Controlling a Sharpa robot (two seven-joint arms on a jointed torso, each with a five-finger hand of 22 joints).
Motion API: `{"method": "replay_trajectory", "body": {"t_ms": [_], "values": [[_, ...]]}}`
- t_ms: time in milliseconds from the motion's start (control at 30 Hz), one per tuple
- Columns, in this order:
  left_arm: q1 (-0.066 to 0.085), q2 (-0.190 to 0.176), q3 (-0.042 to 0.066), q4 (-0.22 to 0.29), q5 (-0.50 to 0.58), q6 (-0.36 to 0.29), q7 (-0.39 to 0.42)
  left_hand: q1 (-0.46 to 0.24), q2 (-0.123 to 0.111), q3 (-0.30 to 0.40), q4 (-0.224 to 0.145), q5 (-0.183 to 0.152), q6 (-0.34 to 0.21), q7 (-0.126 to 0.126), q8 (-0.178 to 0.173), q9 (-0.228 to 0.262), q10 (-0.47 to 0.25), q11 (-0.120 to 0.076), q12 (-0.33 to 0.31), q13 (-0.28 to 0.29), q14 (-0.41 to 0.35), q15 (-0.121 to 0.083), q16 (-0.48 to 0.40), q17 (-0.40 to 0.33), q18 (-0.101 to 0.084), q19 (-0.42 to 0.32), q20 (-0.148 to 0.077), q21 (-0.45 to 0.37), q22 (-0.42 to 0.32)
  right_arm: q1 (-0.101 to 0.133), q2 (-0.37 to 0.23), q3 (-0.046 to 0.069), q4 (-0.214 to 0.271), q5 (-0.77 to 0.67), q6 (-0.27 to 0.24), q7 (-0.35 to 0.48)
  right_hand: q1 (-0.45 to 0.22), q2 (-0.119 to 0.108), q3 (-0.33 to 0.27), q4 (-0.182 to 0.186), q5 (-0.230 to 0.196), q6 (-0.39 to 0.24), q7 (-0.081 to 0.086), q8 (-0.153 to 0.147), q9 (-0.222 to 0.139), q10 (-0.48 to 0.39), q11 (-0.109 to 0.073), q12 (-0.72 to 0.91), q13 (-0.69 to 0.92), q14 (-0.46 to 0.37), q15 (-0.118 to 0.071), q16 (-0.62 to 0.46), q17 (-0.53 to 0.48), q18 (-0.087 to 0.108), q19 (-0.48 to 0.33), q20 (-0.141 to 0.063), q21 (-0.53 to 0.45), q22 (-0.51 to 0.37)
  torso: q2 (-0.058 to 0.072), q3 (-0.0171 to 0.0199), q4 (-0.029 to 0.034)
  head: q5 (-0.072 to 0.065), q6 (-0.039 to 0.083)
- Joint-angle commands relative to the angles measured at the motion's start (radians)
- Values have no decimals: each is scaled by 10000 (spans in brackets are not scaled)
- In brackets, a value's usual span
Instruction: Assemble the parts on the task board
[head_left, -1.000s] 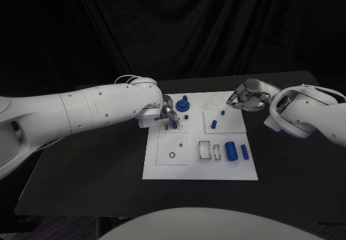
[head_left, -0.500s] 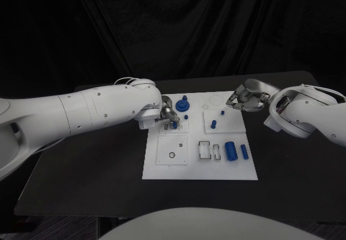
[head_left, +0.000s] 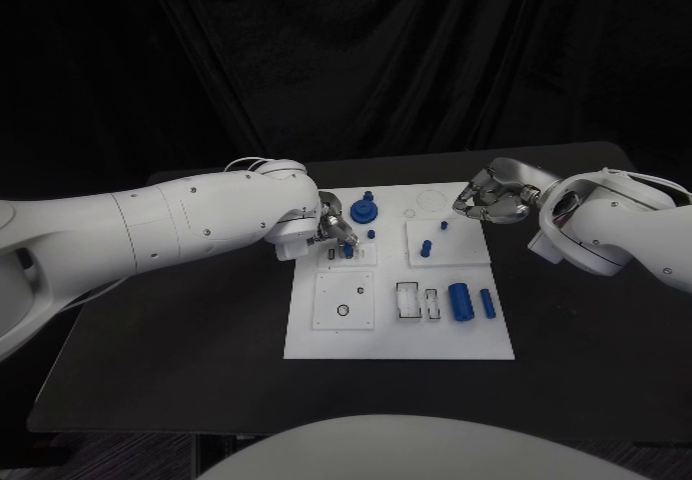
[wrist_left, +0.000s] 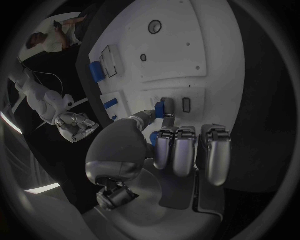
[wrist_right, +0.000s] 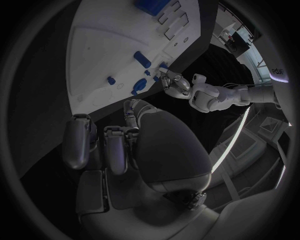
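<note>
The white task board (head_left: 397, 335) lies mid-table. My left hand (head_left: 333, 226) hovers over its far left block and pinches a small blue part (head_left: 348, 250) between thumb and a finger; in the left wrist view this blue part (wrist_left: 167, 107) sits at the fingertips (wrist_left: 164, 136) beside a small slot (wrist_left: 186, 104). My right hand (head_left: 488, 197) is at the board's far right corner, fingers curled in with nothing in them. A blue disc with a peg (head_left: 365, 210) stands at the board's far middle. Two blue cylinders (head_left: 462, 302) lie at the right.
Small blue pegs (head_left: 430, 245) stand in the right block, and another (head_left: 374, 235) is near my left hand. Empty white slots (head_left: 411, 299) lie left of the cylinders. A ring (head_left: 343, 310) marks the near left block. Black table (head_left: 173, 340) surrounds the board.
My left hand has stayed over the far left block, still pinching the blue part. The right hand has stayed where it was.
</note>
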Motion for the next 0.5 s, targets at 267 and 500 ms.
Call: {"method": "replay_trajectory", "body": {"t_ms": [267, 500], "values": [[-91, -67, -31, 47, 1, -15, 13, 9, 87, 73, -4, 60, 24, -23, -27, 21, 1074, -31, 35, 2634, 1057, -29, 66, 2633, -139, 1034, -55, 30, 2635, -18, -37, 7, 14, -8, 96, -240, 62, 21, 43, -5, 35, 9, 27, -45, 19, 659, 53, -57, 2334, 805, 65, -83, 2077, 159, -75, 14, -28, 1800, 7, -16, 35, -20, -1], [-99, -105, -31, 87, 1, -21, 17, 9, 87, 73, -4, 60, 24, -23, -27, 21, 1074, -31, 35, 2634, 1057, -29, 66, 2633, -139, 1034, -55, 30, 2635, -19, -37, 7, 11, -8, 119, -254, 62, 21, 43, -5, 35, 9, 27, -45, 19, 659, 53, -57, 2334, 805, 65, -83, 2077, 159, -75, 14, -28, 1800, 6, -24, 8, 1, -1]]}}
